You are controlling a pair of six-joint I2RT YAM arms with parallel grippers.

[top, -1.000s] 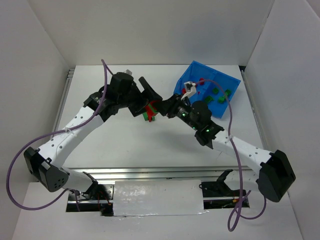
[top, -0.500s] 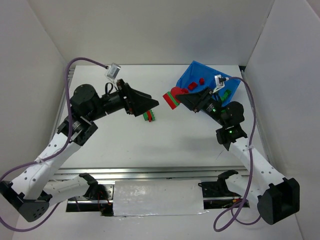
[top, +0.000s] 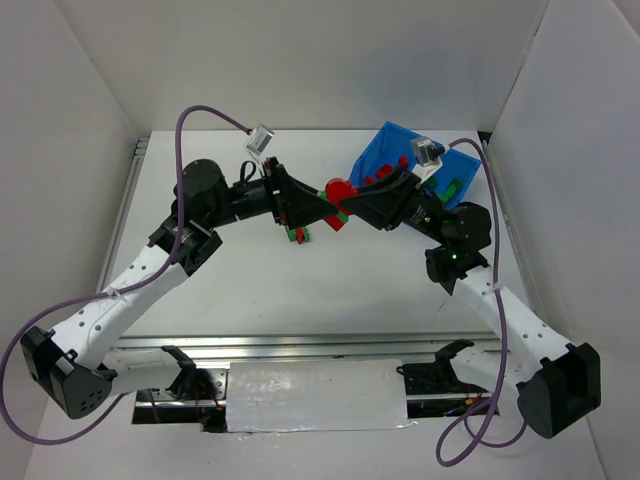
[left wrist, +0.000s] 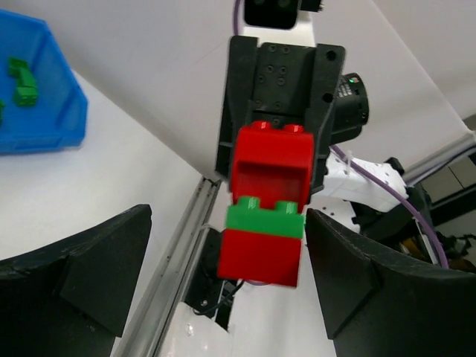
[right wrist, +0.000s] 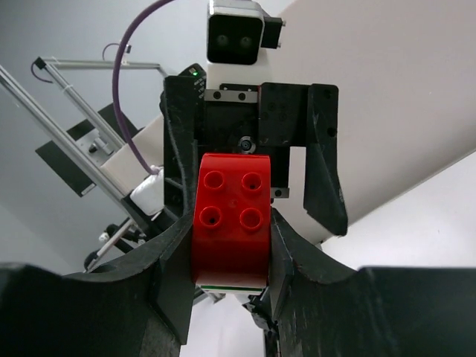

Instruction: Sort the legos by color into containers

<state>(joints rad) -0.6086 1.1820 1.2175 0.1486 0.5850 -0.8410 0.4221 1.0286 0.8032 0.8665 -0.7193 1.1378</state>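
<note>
My right gripper (top: 350,207) is shut on a stack of legos (top: 337,193): red on top, a thin green brick, red below. It holds the stack in the air left of the blue bin (top: 392,143). The right wrist view shows the stack's studded red top (right wrist: 230,216) pinched between my fingers (right wrist: 172,256). My left gripper (top: 312,205) faces it, open. In the left wrist view the stack (left wrist: 268,201) hangs between my open left fingers (left wrist: 89,275), close to the right one. The bin holds red legos (top: 385,172) and green legos (top: 450,188).
A second small red and green stack (top: 298,235) lies on the white table below the two grippers. The bin also shows in the left wrist view (left wrist: 52,126) with green bricks (left wrist: 22,82) in it. White walls enclose the table on three sides.
My right gripper has lifted the stack higher. My left arm has swung right, and its open jaws now stand on either side of the stack.
</note>
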